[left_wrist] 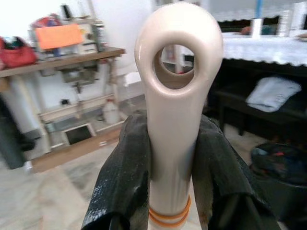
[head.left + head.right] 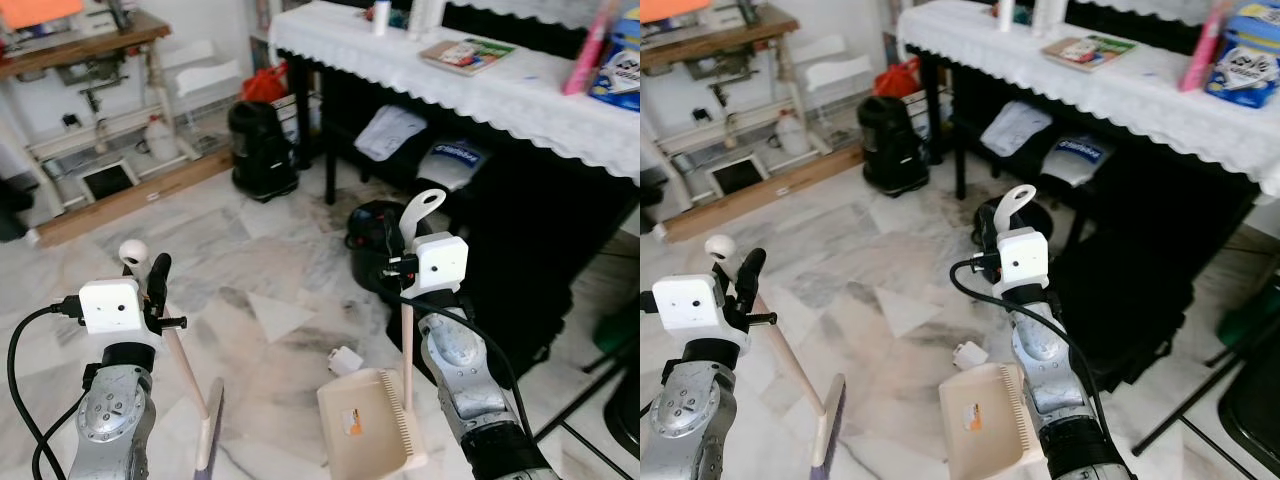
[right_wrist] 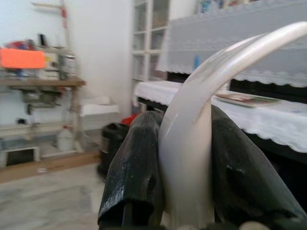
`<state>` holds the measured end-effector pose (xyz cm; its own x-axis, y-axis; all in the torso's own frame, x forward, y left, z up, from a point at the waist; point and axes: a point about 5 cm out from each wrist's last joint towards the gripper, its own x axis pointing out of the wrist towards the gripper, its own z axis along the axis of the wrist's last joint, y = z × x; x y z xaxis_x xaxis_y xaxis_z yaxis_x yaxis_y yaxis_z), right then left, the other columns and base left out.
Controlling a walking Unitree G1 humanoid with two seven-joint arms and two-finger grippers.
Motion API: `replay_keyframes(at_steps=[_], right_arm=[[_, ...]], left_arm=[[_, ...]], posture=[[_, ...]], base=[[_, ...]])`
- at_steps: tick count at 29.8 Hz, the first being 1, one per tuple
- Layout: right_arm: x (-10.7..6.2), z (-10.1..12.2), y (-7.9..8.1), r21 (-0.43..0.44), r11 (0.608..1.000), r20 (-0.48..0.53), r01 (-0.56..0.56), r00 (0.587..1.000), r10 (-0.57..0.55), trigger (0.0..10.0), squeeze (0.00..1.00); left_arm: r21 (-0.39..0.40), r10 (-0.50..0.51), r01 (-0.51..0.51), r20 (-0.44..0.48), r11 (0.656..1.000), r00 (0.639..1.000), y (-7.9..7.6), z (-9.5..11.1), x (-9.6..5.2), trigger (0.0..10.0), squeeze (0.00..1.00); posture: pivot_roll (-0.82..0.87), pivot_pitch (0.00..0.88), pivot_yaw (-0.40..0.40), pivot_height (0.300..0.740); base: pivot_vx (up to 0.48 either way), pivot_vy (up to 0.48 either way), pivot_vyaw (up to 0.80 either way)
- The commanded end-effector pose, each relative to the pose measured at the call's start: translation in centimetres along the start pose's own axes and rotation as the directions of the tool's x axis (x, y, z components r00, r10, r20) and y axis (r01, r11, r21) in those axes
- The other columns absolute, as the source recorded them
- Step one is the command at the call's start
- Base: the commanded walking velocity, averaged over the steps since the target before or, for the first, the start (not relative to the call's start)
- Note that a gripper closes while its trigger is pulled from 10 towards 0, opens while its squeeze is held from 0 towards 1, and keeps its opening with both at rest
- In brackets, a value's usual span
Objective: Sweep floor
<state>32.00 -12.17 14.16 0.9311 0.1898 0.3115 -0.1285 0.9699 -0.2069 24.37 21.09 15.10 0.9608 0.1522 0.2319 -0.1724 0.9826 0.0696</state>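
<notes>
Our left gripper [image 1: 170, 158] pinches the broom [image 2: 180, 365]; the right gripper [image 3: 184, 163] clamps the dustpan [image 2: 365, 420]. A white scrap [image 2: 343, 360] lies just beyond the dustpan: we should sweep it in gently.

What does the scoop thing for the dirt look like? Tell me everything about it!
The dustpan is cream-coloured and looks like plastic, with a comb of teeth along one side and an orange sticker inside. Its pan rests on the marble floor. A long upright handle ends in a loop, held near the top by the right gripper. A small white scrap lies just beyond it.
</notes>
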Motion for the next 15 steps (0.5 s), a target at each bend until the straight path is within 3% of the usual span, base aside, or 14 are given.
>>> replay_keyframes(at_steps=[1, 11, 15], right_arm=[[0.48, 0.91, 0.06, -0.014, 1.000, 0.050, -0.009, 0.999, 0.009, 10.0, 0.00], [0.37, 0.62, 0.00, -0.016, 1.000, 0.034, -0.001, 0.999, 0.001, 10.0, 0.00], [0.37, 0.59, 0.00, -0.016, 1.000, 0.031, 0.000, 1.000, 0.000, 10.0, 0.00]], left_arm=[[0.013, 0.005, -0.006, 0.043, 1.000, 0.999, 0.18, 0.84, 0.10, 10.0, 0.00], [0.014, 0.008, -0.008, 0.046, 1.000, 0.999, 0.18, 0.87, 0.05, 10.0, 0.00], [0.017, 0.008, -0.009, 0.046, 1.000, 0.999, 0.16, 0.86, 0.06, 10.0, 0.00]], posture=[[0.02, 0.060, 0.045, 0.740], [0.02, 0.051, 0.043, 0.740], [0.02, 0.051, 0.043, 0.740]], base=[[0.000, 0.000, 0.00], [0.000, 0.000, 0.00], [0.246, 0.000, 0.00]])
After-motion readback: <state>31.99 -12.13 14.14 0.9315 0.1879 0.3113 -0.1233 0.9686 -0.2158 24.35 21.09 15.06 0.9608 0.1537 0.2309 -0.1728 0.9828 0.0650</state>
